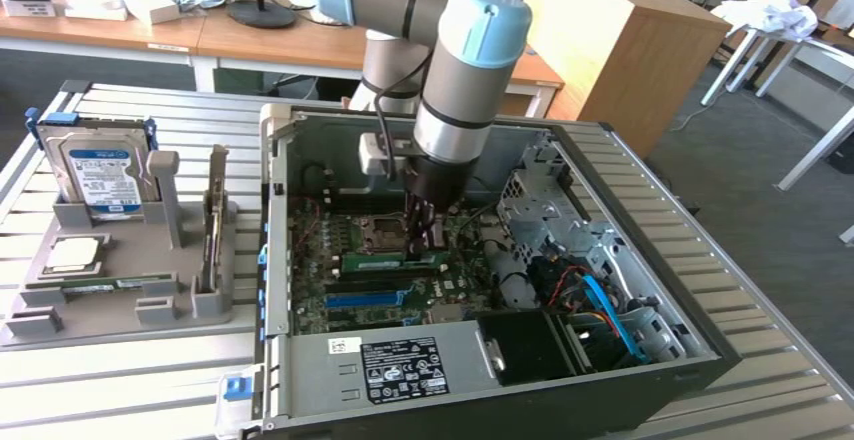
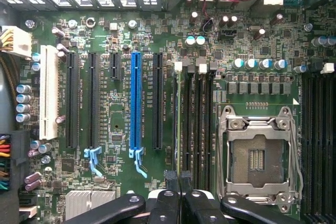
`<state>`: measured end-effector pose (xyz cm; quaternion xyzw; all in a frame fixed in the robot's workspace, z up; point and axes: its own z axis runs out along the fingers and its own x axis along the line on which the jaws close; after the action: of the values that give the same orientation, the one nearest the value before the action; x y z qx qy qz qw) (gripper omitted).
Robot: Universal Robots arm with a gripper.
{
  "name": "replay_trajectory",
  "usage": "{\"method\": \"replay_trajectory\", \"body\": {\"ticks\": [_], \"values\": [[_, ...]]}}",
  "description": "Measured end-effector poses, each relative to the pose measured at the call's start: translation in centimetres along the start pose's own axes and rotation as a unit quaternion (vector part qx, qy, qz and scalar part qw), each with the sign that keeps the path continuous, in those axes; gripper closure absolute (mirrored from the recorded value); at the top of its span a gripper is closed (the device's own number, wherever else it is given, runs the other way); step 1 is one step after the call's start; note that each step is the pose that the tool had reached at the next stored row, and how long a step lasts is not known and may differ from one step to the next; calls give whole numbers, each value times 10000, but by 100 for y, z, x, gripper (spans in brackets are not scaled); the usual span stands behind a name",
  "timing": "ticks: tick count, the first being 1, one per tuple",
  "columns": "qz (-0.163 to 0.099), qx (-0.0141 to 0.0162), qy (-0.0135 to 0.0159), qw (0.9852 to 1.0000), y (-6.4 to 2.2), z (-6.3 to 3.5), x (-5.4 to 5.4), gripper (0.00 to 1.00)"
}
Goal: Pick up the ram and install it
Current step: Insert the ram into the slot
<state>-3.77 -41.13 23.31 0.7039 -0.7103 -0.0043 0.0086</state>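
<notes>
ram (image 1: pixel 380 259) gripped on edge in the closed tool (image 2: pixel 178 176), long axis parallel to the memory slots (image 2: pixel 202 114)

Clearance: open case (image 1: pixel 274 220) top above motherboard (image 2: pixel 118 114) | Occupied: gripper (image 2: pixel 178 174) clamping the ram (image 1: pixel 380 258) at memory slots (image 2: pixel 202 119) | Flanks: processor socket (image 2: pixel 257 156), blue slot (image 2: pixel 136 98) | Barriers: drive cage (image 1: pixel 561 210) at the exterior view's right, power supply (image 1: pixel 400 365), blue cable (image 1: pixel 603 305)
</notes>
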Motion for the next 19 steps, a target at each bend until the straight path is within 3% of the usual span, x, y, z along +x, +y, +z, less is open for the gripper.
{"method": "replay_trajectory", "body": {"ticks": [19], "values": [[5,-25,5,10000,-13,-4,0,88]]}}
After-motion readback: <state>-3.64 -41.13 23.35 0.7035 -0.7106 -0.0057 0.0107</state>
